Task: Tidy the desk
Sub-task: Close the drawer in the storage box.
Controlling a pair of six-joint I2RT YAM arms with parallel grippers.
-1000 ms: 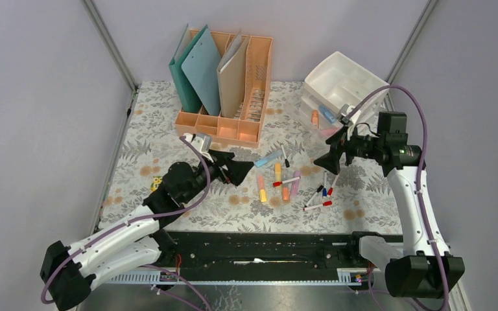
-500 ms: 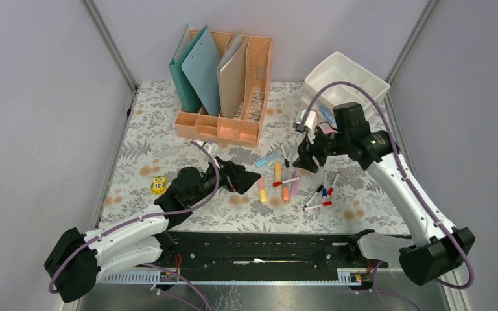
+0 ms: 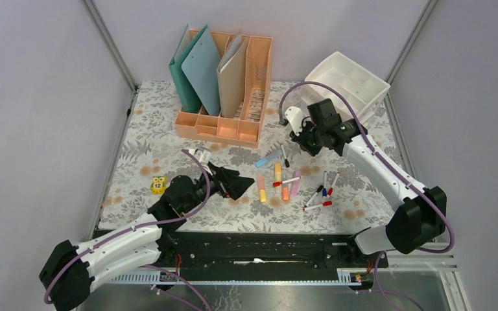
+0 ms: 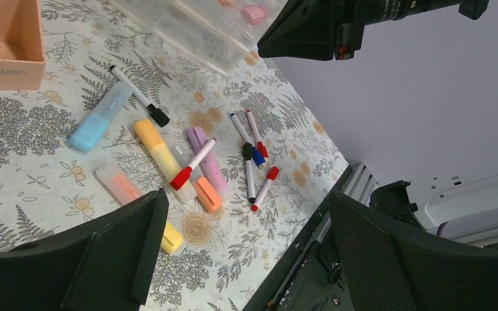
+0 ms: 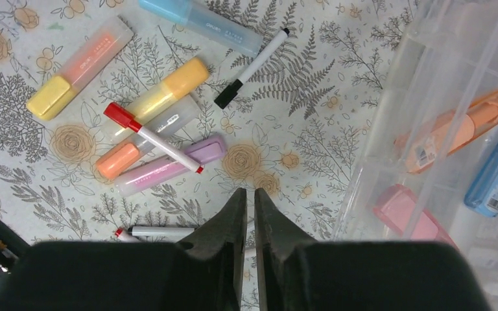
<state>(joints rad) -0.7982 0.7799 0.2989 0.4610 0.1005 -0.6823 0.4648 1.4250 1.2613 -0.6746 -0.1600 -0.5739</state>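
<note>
The desk [image 3: 168, 129] wears a fern-and-flower cloth. Loose on it near the middle lie several highlighters [image 3: 277, 172] and thin marker pens [image 3: 318, 194]. My left gripper [image 3: 240, 183] hovers just left of this pile, open wide with nothing between its fingers; the wrist view shows the left gripper [image 4: 243, 214] above bare cloth beside a yellow-capped highlighter [image 4: 168, 236]. My right gripper [image 3: 296, 138] hangs over the desk beside the drawer unit [image 3: 343, 81]. The right gripper [image 5: 249, 191] has its jaws almost touching, holding nothing, above a purple highlighter [image 5: 168, 168] and a red-capped pen [image 5: 152, 139].
A peach file rack [image 3: 224, 126] with folders stands at the back. The drawer unit's clear drawer [image 5: 389, 123] is pulled out and holds an orange highlighter [image 5: 457, 129], a blue one and a pink eraser. A small yellow cube [image 3: 159, 184] sits left of my left arm.
My right arm swung left and towards the back, to beside the drawer unit, and its jaws closed. My left arm drew back towards the near edge, uncovering the yellow cube.
</note>
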